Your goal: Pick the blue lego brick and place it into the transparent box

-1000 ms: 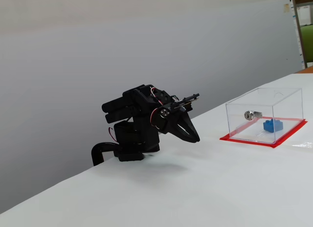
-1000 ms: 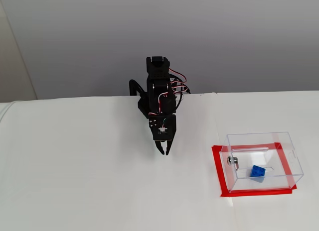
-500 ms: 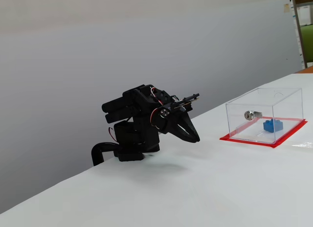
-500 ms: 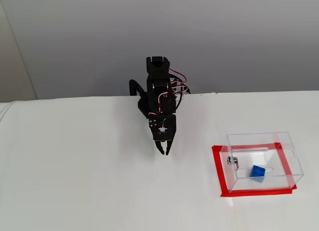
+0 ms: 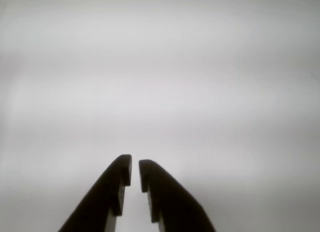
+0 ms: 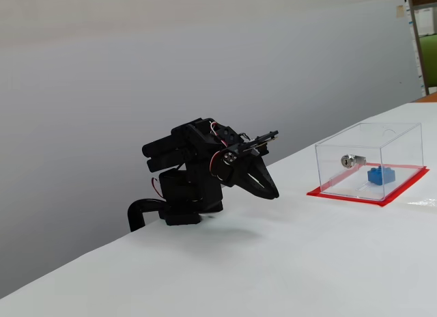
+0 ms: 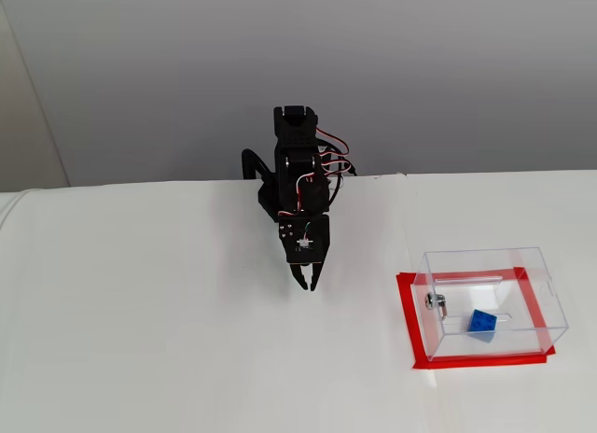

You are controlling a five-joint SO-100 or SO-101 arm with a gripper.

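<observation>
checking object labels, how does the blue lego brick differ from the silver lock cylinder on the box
Colour: the blue lego brick is bright blue plastic; the silver lock cylinder is shiny metal.
Shape: the brick is blocky, the lock is round.
Place: the brick rests on the floor inside the transparent box; the lock is mounted through a wall, above the red base.
Shared: both are small, at the box, far from the pincer.

no text, label, brand or number can be read in any view.
</observation>
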